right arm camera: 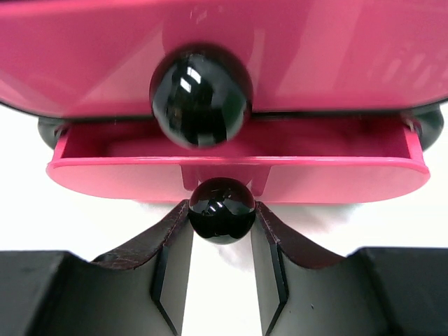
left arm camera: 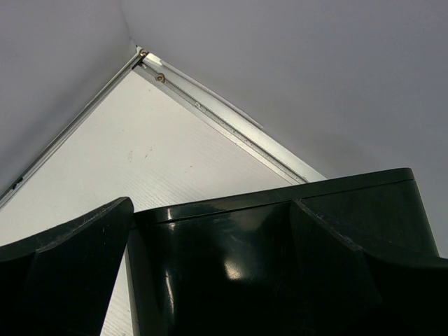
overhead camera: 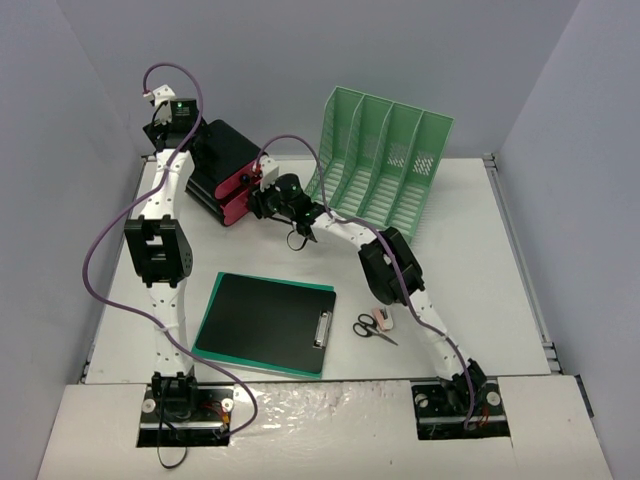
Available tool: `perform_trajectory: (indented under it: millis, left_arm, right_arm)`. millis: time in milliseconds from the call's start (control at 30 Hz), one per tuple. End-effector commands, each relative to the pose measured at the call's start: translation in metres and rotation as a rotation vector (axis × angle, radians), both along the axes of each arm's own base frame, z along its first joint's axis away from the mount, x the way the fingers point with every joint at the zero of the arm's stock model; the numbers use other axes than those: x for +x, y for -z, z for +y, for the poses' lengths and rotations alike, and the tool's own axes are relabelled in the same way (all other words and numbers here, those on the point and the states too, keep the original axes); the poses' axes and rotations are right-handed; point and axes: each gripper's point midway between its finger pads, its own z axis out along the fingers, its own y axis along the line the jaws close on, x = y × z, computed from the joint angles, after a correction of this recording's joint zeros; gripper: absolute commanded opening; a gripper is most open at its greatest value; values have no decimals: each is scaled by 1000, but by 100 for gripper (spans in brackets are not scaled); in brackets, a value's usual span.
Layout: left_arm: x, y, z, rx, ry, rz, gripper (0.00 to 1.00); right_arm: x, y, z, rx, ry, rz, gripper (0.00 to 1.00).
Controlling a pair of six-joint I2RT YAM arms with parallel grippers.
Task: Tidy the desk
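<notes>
The desk (overhead camera: pixel 470 260) spreads white beneath both arms, walled on three sides. At ten o'clock the left gripper (overhead camera: pixel 175 130) hangs at the back corner of a black-and-red drawer unit (overhead camera: pixel 225 165), jaws spread wide, a sliver of gap showing beside one finger. At seven o'clock lies a black clipboard (overhead camera: pixel 265 320). The right gripper (right arm camera: pixel 221 217) reaches toward eleven o'clock, its fingers (right arm camera: pixel 175 234) narrowed onto the lower knob (right arm camera: pixel 222 206) of the pink drawer (right arm camera: pixel 231 168), which stands slightly out. A mint-green file rack (overhead camera: pixel 385 165) stands at one o'clock. Scissors (overhead camera: pixel 372 328) lie at five o'clock, a small pink block (overhead camera: pixel 383 320) just beside them.
</notes>
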Motion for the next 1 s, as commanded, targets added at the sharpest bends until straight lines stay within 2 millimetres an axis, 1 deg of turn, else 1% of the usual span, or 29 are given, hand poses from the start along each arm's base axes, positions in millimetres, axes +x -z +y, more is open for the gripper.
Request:
perform_trajectory:
  millis: [0, 67, 100, 300, 400, 500, 633, 700, 967]
  left_arm:
    - [-43, 79, -8, 20, 71, 325, 90]
    - [-43, 80, -8, 18, 71, 326, 90]
    - [-43, 80, -8, 18, 71, 326, 90]
    - [-43, 85, -9, 11, 68, 333, 90]
    - [-44, 89, -10, 6, 69, 339, 90]
    - [-45, 91, -11, 4, 68, 344, 90]
    - [-46, 93, -9, 5, 65, 350, 90]
    - [-46, 93, -9, 6, 64, 349, 90]
    - [-47, 93, -9, 3, 63, 350, 90]
  right_arm:
    - [12, -91, -20, 45, 60, -150, 0]
    - [9, -96, -25, 36, 64, -151, 0]
    - [7, -91, -25, 25, 61, -143, 0]
    - [-6, -98, -41, -16, 66, -131, 0]
    - [-13, -96, -48, -34, 70, -118, 0]
    - [-18, -102, -54, -45, 72, -114, 0]
    - [-24, -99, -58, -77, 60, -100, 0]
    - [-27, -93, -61, -95, 60, -89, 0]
    - [-32, -90, -70, -118, 74, -69, 0]
